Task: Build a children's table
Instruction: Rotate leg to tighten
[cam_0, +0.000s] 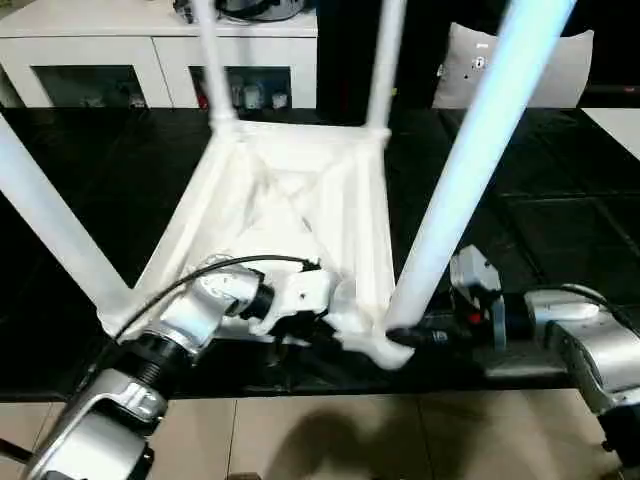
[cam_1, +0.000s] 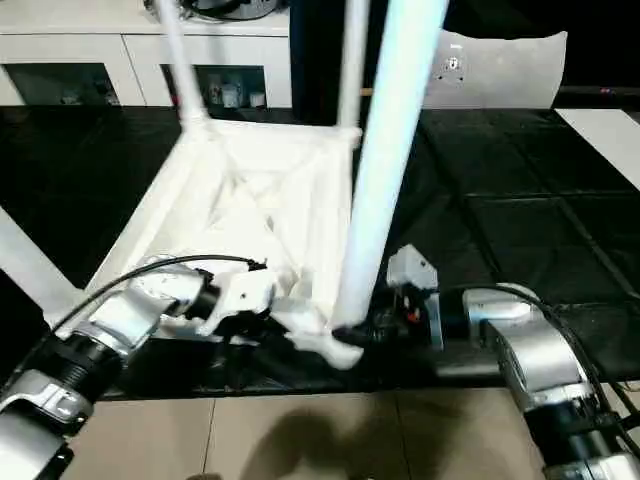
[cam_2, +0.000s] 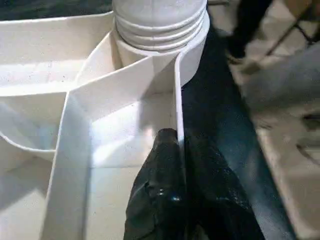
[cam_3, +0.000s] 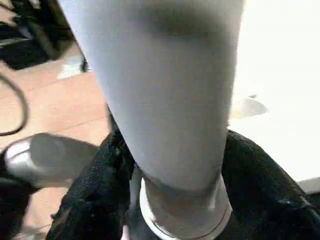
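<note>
From the robot's left, its silver forearm reaches in low and slants toward the middle of the scene, a black cable looping over the wrist. The left gripper (cam_2: 182, 165) is pinched shut on the thin near rim wall of the tabletop (cam_0: 290, 190), one black finger on each side of the wall, just short of the corner socket (cam_2: 192, 55).

The tabletop lies upside down on the black-covered work table (cam_0: 560, 230), its near edge at the table's front edge. Its underside is white moulded plastic, with thin upright ribs crossing in diagonals and running to the round sockets at the corners. Four long, smooth, tapered white legs stand up from those corners: the left near leg (cam_0: 50, 220) leans outward, two far legs (cam_0: 210, 60) rise by the white cabinet (cam_0: 100, 50), and the right near leg (cam_0: 480, 150) stands tallest in view. At its base the wrist view shows ridged threading above the socket.

On the right, the other forearm lies nearly level, pointing inward. The right gripper (cam_3: 170, 175) has its textured black fingers on either side of the near right leg's base, clasping it just above the socket.
</note>
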